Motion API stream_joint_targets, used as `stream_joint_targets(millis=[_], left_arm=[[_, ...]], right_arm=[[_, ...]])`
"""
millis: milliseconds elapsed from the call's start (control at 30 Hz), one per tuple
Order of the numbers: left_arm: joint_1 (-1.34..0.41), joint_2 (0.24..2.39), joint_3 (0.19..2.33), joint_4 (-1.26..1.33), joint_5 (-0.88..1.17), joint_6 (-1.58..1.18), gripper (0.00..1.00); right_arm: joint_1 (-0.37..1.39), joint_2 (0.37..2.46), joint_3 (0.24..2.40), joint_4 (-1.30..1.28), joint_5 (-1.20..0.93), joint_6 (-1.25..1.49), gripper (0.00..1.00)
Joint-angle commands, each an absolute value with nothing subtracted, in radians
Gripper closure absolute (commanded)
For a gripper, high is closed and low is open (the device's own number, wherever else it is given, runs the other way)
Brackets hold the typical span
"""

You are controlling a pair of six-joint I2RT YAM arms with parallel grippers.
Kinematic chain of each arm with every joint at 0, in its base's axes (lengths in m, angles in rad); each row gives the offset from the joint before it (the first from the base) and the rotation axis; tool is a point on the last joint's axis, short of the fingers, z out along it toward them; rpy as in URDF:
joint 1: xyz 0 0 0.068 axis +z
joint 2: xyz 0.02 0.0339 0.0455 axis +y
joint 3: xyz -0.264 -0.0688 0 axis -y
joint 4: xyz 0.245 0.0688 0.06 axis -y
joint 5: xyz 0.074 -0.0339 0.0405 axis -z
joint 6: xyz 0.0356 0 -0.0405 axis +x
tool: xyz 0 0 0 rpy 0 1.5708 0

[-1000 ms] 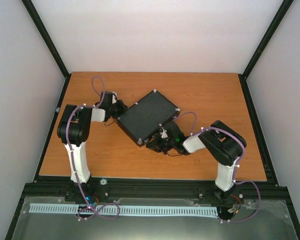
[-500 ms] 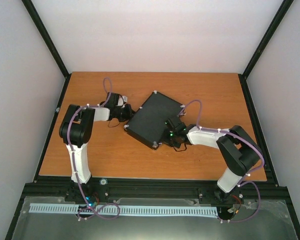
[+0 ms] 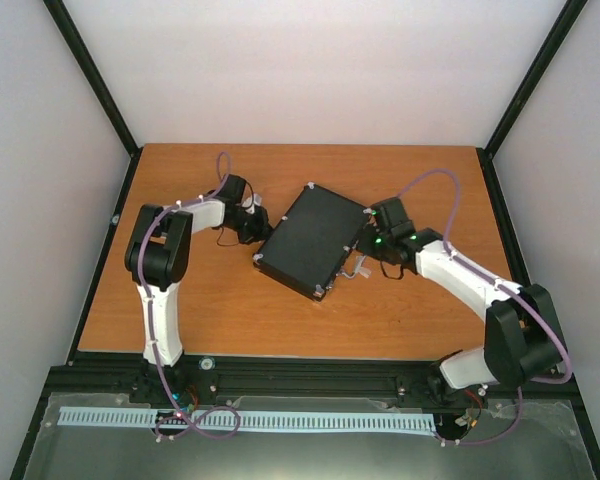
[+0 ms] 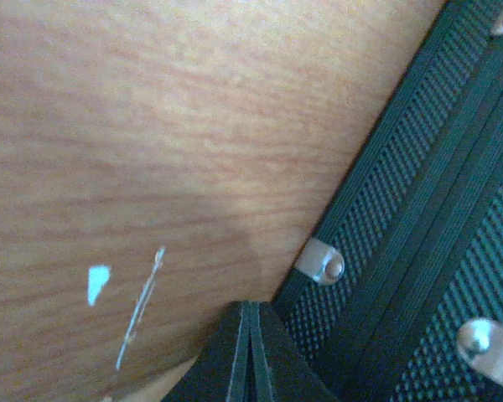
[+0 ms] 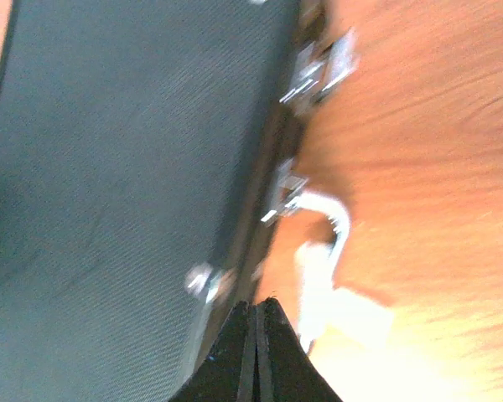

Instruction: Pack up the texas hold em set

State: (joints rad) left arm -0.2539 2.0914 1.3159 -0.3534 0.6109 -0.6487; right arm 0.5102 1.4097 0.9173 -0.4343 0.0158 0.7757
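The flat black case (image 3: 315,240) with silver corners lies closed and askew on the wooden table, its silver handle (image 3: 357,268) on the near right edge. My left gripper (image 3: 257,229) is shut and empty, its tips against the case's left edge (image 4: 377,251) beside a silver rivet (image 4: 320,264). My right gripper (image 3: 373,234) is shut and empty at the case's right edge, just beyond the handle (image 5: 323,251); the lid (image 5: 126,167) fills the left of the right wrist view. No chips, dice or white disc are in view.
The wooden table (image 3: 180,300) ends at black frame rails on the left, right and near sides, with white walls behind. A small white fleck and a thin scratch mark (image 4: 142,301) show on the wood near the left fingers.
The case has slid right and turned a little. My left gripper followed its left edge to the right. My right gripper moved from the case's near edge to its far right side.
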Motion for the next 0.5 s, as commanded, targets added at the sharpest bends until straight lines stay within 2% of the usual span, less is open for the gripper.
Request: stream_joint_targets(millis=[0, 200, 467], left_arm=[[-0.237, 2.138, 1.423, -0.504, 0.554, -0.61, 0.99], [-0.233, 2.19, 1.629, -0.604, 0.515, -0.585, 0.99], [-0.232, 2.321, 1.785, -0.626, 0.564, -0.607, 0.99]], right_arm=[[0.343, 1.438, 0.933, -0.428, -0.019, 0.686, 0.97], [0.205, 1.618, 1.08, -0.389, -0.152, 0.584, 0.97], [0.175, 1.742, 1.168, -0.339, -0.319, 0.55, 0.97]])
